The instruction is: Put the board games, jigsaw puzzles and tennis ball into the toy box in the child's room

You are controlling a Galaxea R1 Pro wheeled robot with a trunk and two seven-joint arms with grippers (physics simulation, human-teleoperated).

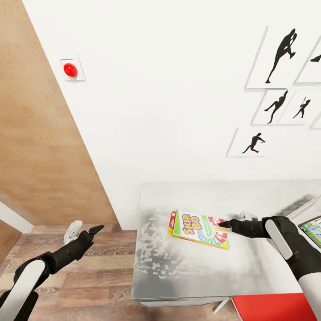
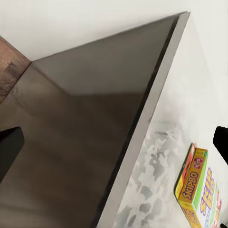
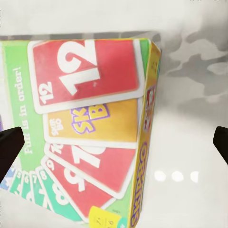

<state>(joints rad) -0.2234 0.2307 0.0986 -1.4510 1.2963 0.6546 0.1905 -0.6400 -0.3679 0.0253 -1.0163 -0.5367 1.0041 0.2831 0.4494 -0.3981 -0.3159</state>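
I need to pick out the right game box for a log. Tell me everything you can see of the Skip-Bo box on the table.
The Skip-Bo box is a slim flat carton, seemingly printed cardboard, with yellow edges and a green face showing the purple-and-yellow logo, fanned red and orange number cards and "Fun is in order!". It lies face up and closed on the light grey table, skewed to the table's edges. The right gripper is at its right end; the jaws look open, and contact cannot be confirmed.
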